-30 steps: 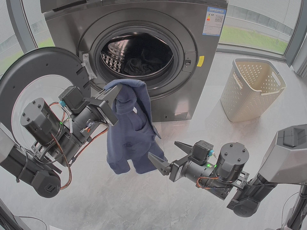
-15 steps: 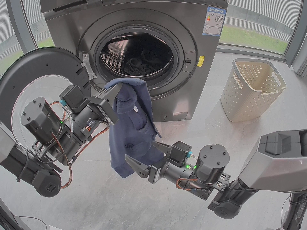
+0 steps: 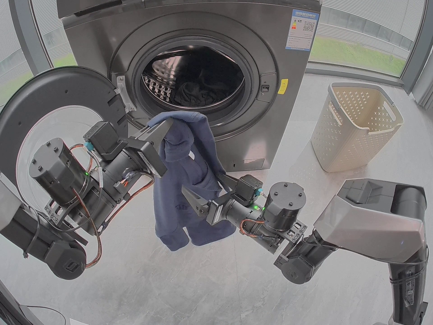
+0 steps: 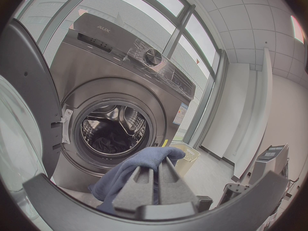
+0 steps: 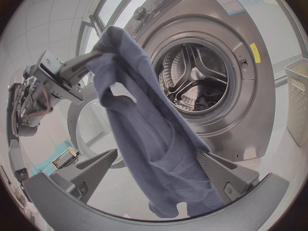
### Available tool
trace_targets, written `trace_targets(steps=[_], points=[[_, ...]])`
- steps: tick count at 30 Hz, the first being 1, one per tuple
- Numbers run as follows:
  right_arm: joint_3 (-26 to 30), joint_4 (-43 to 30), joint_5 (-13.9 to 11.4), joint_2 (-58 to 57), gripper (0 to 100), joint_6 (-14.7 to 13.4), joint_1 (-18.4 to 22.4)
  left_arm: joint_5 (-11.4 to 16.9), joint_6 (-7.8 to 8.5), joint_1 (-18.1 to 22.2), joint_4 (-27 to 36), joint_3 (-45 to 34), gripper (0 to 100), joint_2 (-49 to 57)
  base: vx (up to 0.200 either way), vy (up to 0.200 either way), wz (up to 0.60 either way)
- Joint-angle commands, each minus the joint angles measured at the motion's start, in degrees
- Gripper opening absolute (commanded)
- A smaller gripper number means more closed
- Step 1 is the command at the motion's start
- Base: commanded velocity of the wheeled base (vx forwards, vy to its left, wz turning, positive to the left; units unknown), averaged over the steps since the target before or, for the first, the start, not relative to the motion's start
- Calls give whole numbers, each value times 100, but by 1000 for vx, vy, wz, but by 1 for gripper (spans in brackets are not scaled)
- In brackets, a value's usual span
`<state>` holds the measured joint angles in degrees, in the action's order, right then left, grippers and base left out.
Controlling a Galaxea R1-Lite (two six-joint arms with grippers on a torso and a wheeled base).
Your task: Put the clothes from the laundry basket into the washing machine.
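Note:
A dark blue garment (image 3: 182,181) hangs in front of the washing machine (image 3: 252,127), pinched at its top by my shut left gripper (image 3: 161,132). In the left wrist view the two fingers (image 4: 166,183) press together on the cloth (image 4: 141,159). My right gripper (image 3: 206,189) is open at the garment's lower half, jaws spread to either side of the cloth (image 5: 154,138); one finger (image 5: 93,169) shows beside the cloth. The drum (image 3: 194,80) stands open with dark clothes (image 3: 198,93) inside. The beige laundry basket (image 3: 356,125) stands on the floor to the right and looks empty.
The machine's round door (image 3: 58,109) is swung wide open on the left, right behind my left arm. Glass walls surround the machine. Bare tiled floor (image 3: 180,280) lies below the hanging garment and between the machine and the basket.
My right arm has swung left from beside the garment's hem until its open jaws straddle the cloth. The left gripper has stayed put; the garment swayed slightly.

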<state>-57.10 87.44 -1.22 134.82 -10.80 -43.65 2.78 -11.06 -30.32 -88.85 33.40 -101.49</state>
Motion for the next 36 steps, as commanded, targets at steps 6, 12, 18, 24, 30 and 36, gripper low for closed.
trace_targets(steps=[6, 12, 18, 24, 30, 36], points=[[-284, 71, -124, 590, 100, 228, 235, 3, -11, -18, -1, 0, 0, 15, 0, 0, 0], [-451, 71, -186, 774, 100, 263, 217, 3, -11, -18, -1, -9, 0, 15, 0, 0, 0], [-891, 62, -168, 1003, 100, 271, 243, 3, -11, -9, -1, 0, 0, 15, 0, 0, 0], [-899, 89, -151, 950, 0, 271, 226, 3, -46, 0, -1, 0, 0, -29, 0, 0, 0], [-715, 89, -133, 678, 0, 254, 191, 3, -98, 79, -1, -9, 0, -55, 0, 0, 0], [120, 97, -107, -17, 0, 210, 147, 3, -98, 334, -1, 44, 0, -231, 0, 0, 0]])
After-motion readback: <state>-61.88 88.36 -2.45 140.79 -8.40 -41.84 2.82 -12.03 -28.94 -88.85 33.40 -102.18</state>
